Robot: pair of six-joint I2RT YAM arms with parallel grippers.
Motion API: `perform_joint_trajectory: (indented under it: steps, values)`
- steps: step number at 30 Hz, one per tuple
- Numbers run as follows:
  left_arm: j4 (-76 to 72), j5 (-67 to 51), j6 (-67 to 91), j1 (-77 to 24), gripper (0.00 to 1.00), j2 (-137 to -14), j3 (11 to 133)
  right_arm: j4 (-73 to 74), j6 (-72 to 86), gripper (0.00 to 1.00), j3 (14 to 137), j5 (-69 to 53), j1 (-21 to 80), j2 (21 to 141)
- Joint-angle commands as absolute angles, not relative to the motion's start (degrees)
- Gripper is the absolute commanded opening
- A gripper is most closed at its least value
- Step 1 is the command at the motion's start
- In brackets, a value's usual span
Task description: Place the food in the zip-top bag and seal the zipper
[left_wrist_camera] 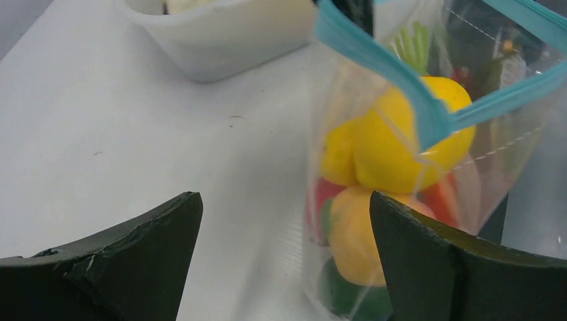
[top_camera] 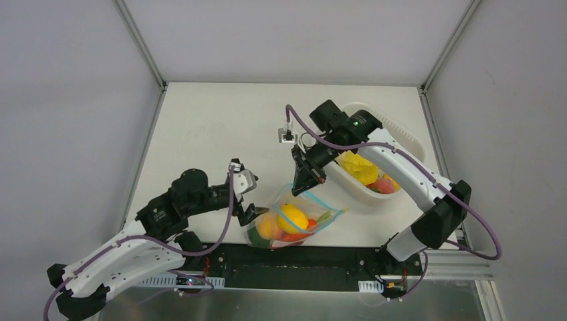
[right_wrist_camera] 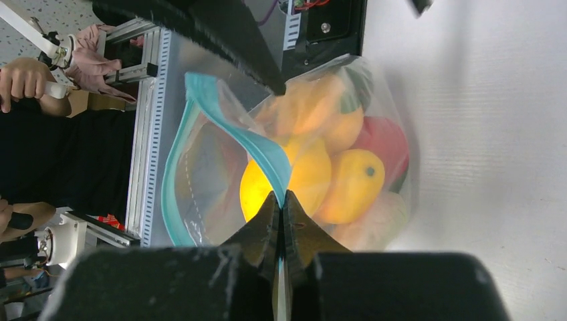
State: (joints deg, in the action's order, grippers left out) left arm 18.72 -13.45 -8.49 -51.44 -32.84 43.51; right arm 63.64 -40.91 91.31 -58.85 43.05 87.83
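A white plastic tub (top_camera: 409,136) sits slantwise on the pale table (top_camera: 214,134), toward the right side. Nearer than the tub, a slotted metal rail (top_camera: 455,271) runs along the table's front edge. Beyond that rail, farther still from the tub, a person's hand (right_wrist_camera: 23,77) shows beside a pink cloth (right_wrist_camera: 93,60). Grey wall panels (top_camera: 67,100) stand behind the tub and to either side of it.
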Motion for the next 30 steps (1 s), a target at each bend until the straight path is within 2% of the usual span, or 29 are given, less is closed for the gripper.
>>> perform_joint_trajectory:
  steps: [1,5,10,16,21,30]
  values:
    - [8.9,-24.8,-18.0,-51.7,0.99,-31.2,38.1,64.9,-45.3,0.0,94.2,-58.9,43.4,91.3]
    - [5.3,-25.9,-19.0,-51.7,0.99,-28.5,34.7,66.2,-45.9,0.0,97.1,-57.2,43.4,96.5]
    - [8.8,-26.8,-20.6,-51.8,0.99,-26.3,34.7,70.4,-49.1,0.0,101.6,-57.5,43.4,101.5]
    - [14.6,-22.8,-21.5,-51.7,0.97,-25.1,36.0,69.9,-47.9,0.0,102.9,-55.8,43.5,103.1]
    - [19.5,-23.6,-19.3,-51.7,0.88,-24.5,39.3,67.5,-45.8,0.0,102.4,-55.7,43.9,102.9]
    - [14.6,-27.2,-12.6,-51.7,0.87,-26.1,38.2,64.8,-42.0,0.0,102.4,-51.2,46.4,103.1]
